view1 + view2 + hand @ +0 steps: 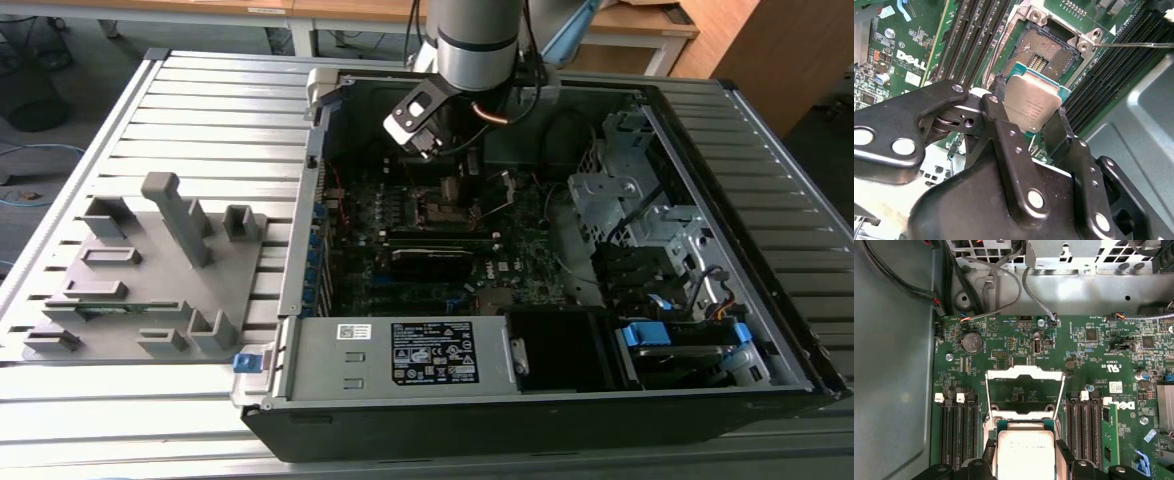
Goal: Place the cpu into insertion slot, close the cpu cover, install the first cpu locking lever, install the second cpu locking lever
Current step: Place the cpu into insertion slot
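The cpu (1031, 102) is a flat square chip with a dull silver top, and my gripper (1030, 102) is shut on two of its opposite edges. It hangs tilted just above the board, partly over the edge of the insertion slot (1041, 55), whose dark centre lies open. In the first wrist view the cpu (1025, 452) sits between the black fingers (989, 452). Just past it the cpu cover (1024, 374) stands flipped open, a silver frame with a window. In the exterior view my gripper (447, 188) is low inside the open computer case, over the insertion slot (441, 208).
Black memory slots (974, 40) run along both sides of the socket. A thin lever rod (1134, 44) sticks out beside it. The case holds a power supply (400, 355) and a drive cage (627, 200). A grey fixture plate (147, 270) lies at the exterior view's left.
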`<state>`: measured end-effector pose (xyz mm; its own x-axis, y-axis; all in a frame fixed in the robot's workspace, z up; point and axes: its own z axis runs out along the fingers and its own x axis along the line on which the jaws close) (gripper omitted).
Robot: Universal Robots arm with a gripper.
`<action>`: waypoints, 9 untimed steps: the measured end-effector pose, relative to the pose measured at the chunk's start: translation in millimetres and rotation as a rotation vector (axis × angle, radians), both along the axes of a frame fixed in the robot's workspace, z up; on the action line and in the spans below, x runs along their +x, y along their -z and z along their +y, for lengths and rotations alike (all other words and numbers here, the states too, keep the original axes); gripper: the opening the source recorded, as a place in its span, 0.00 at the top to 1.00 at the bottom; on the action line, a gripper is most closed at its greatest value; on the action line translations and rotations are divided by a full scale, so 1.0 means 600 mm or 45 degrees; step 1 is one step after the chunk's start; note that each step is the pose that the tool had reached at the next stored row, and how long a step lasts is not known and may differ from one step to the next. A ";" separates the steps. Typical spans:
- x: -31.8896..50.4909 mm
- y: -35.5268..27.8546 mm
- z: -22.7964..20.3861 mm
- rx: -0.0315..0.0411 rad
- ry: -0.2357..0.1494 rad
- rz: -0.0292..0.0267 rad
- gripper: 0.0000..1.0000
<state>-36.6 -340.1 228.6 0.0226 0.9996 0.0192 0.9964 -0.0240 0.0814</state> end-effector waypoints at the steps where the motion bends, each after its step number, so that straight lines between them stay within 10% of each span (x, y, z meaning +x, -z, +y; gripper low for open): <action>1: -0.002 0.000 0.0000 0.0001 0.000 -0.0001 0.46; 9: -0.016 0.006 0.0000 -0.0002 0.000 0.0001 0.46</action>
